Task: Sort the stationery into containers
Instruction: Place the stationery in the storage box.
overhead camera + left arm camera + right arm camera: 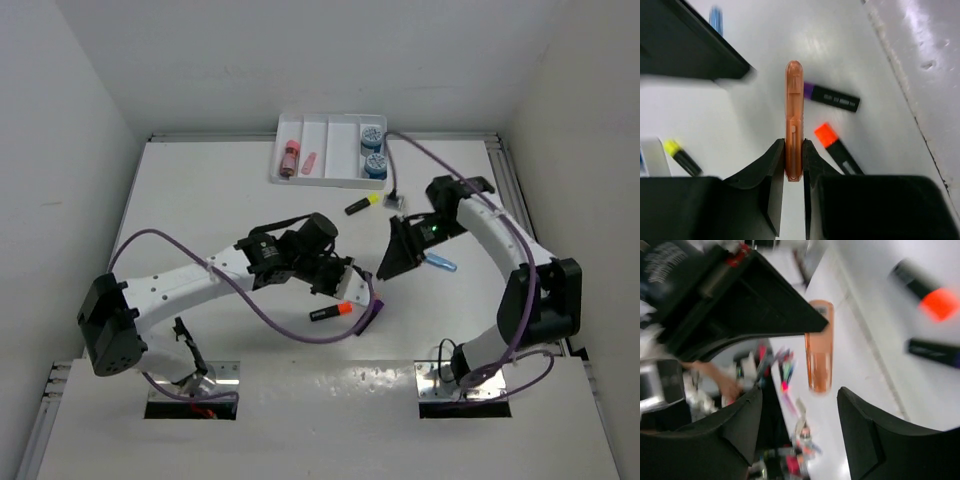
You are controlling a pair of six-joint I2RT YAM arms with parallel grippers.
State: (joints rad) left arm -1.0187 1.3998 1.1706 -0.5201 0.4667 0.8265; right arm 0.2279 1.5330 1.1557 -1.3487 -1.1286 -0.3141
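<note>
My left gripper (pixel 794 145) is shut on the lower end of a peach-orange translucent stick (pixel 794 115), which juts out past the fingertips above the table. My right gripper (pixel 799 392) stands open, its fingers apart on either side of the same stick (pixel 819 347) without touching it. In the top view the two grippers meet mid-table, left (pixel 355 272) and right (pixel 395 262). The white tray (pixel 329 181) at the back holds pink sticks (pixel 291 156) in its left compartment and two blue round pieces (pixel 373 148) in its right one.
On the table lie an orange-ended highlighter (pixel 331 311), a purple-ended one (pixel 832 97), a yellow-ended one (pixel 362 204) near the tray, and a blue stick (pixel 440 263) under the right arm. A purple cable (pixel 300 335) loops across the front.
</note>
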